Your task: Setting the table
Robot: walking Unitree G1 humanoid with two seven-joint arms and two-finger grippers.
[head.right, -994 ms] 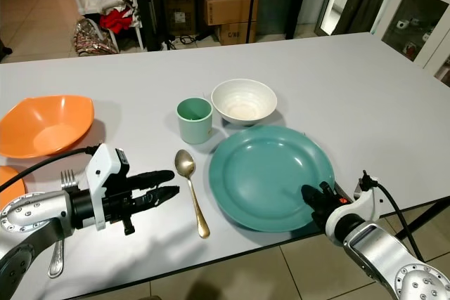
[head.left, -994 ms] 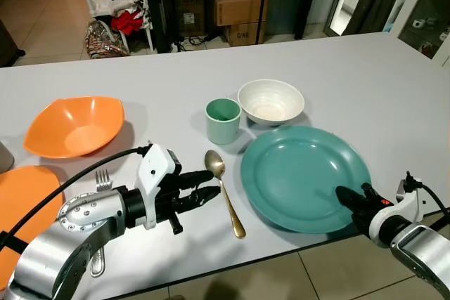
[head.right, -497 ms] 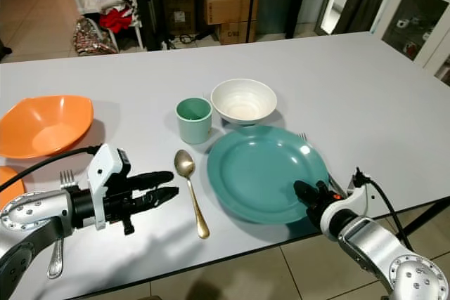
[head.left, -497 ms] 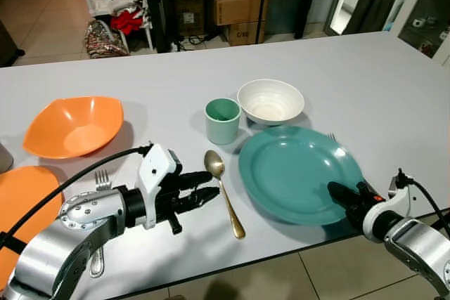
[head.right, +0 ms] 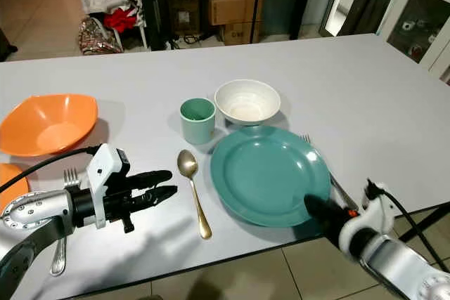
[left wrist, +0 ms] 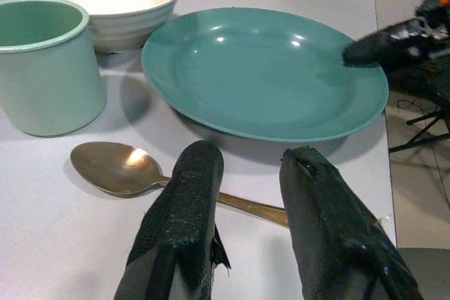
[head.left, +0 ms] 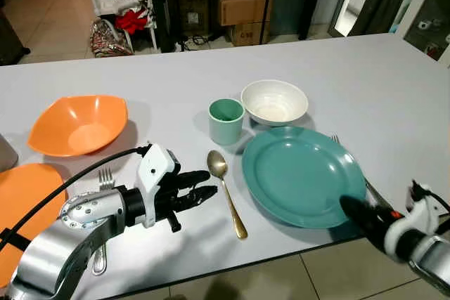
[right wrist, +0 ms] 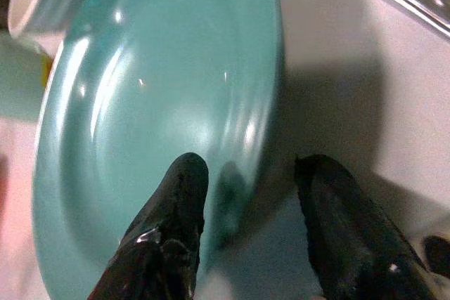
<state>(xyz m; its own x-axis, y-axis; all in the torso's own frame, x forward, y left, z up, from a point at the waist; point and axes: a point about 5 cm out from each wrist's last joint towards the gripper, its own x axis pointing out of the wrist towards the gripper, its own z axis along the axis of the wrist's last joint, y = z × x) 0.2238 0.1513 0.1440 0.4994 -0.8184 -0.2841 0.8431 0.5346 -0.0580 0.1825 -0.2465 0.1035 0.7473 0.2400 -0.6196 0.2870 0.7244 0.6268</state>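
A teal plate (head.left: 302,173) lies near the table's front edge, with a white bowl (head.left: 274,101) and a green cup (head.left: 226,119) just behind it. A gold spoon (head.left: 225,187) lies to the plate's left. A silver fork (head.right: 340,189) lies along the plate's right side. My left gripper (head.left: 209,182) hovers low just left of the spoon, open, with nothing between its fingers (left wrist: 193,187). My right gripper (head.left: 355,209) sits at the plate's near right rim, open; in the right wrist view one finger (right wrist: 179,194) is over the plate and the other is off it.
An orange bowl (head.left: 77,124) and an orange plate (head.left: 24,194) sit at the left. A second fork (head.left: 104,178) lies beside my left arm. The grey table (head.left: 176,68) is bare at the back. Boxes and a shelf stand on the floor beyond.
The teal plate slid a little left, uncovering the fork on its right. My right gripper then drew back toward the table's front edge. The left gripper stayed put.
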